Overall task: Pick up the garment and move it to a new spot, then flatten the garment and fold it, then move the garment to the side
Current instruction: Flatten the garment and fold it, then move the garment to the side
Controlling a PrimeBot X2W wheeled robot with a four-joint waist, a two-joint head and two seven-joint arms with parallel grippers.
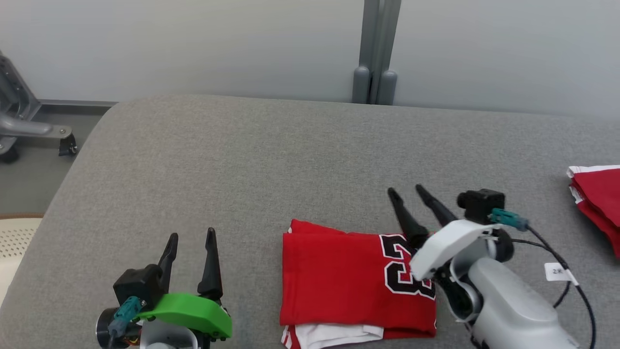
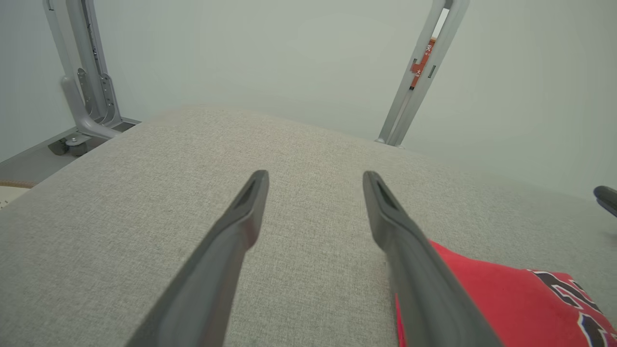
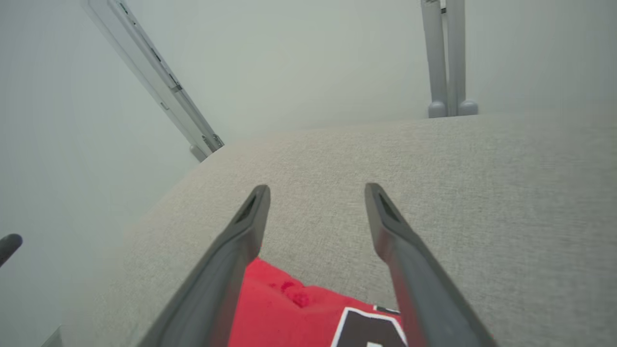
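Note:
The garment (image 1: 339,281) is a red jersey with black-and-white numerals, folded into a rectangle on the grey padded table (image 1: 242,160), with a white layer peeking out at its near edge. My right gripper (image 1: 408,191) stands open above the garment's far right corner, nothing between its fingers. In the right wrist view the garment (image 3: 299,313) lies below that gripper (image 3: 315,193). My left gripper (image 1: 192,236) is open over bare table, left of the garment and apart from it. In the left wrist view the gripper (image 2: 314,177) is empty and the garment (image 2: 506,294) lies to its right.
A second folded red-and-white cloth (image 1: 598,203) lies at the table's right edge. A grey post (image 1: 375,53) stands behind the table against the pale wall. A wheeled metal stand (image 1: 24,126) is on the floor at the left. A cable (image 1: 557,257) trails from my right wrist.

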